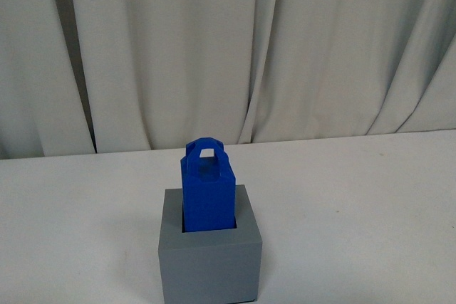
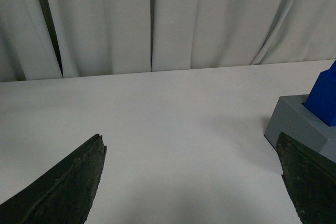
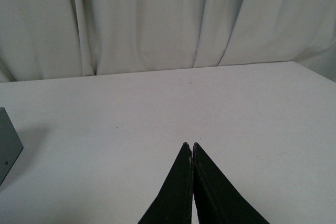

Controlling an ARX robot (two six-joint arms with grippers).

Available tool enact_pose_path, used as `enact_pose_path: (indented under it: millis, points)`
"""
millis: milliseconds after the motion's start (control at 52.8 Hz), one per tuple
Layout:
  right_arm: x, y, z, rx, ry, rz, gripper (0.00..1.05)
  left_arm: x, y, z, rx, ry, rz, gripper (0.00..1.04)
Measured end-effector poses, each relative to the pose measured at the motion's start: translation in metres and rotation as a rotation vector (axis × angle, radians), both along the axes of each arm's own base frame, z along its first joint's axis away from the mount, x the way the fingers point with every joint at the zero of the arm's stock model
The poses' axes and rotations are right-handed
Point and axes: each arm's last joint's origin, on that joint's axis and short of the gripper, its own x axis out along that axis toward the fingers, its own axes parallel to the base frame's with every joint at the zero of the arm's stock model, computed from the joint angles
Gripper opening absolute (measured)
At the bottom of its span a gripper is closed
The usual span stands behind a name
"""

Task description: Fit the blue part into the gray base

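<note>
Lower end of the blue part [image 1: 207, 194] hidden inside the gray base [image 1: 209, 265], itself cropped at the front view's lower edge. Only slivers seen at the left wrist view's right edge; one gray corner at the right wrist view's left edge.

My views are evenly lit by soft, diffuse light, with no glare. The gray base [image 1: 210, 258] casts only a faint shadow on the white counter [image 1: 356, 204]. My left pincer [image 2: 194, 182] and right pincer [image 3: 192, 148] appear dark, slightly blurred up close.
</note>
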Motion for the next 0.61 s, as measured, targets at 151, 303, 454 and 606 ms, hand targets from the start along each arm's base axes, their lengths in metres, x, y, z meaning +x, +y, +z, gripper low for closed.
enact_pose_path:
  millis: [151,303,454,606]
  points:
    - [-0.005,0.000,0.000,0.000,-0.002,0.000,0.02,0.000,0.000,0.000,0.000,0.000,0.000,0.99]
    - [-0.008,0.000,0.000,0.000,-0.002,0.000,0.02,0.000,0.000,0.000,0.000,0.000,0.000,0.99]
    - [-0.011,0.000,0.000,0.000,-0.003,0.000,0.02,0.000,0.000,0.000,0.000,0.000,0.000,0.99]
    - [-0.013,0.000,0.000,0.000,-0.003,0.000,0.02,0.000,0.000,0.000,0.000,0.000,0.000,0.99]
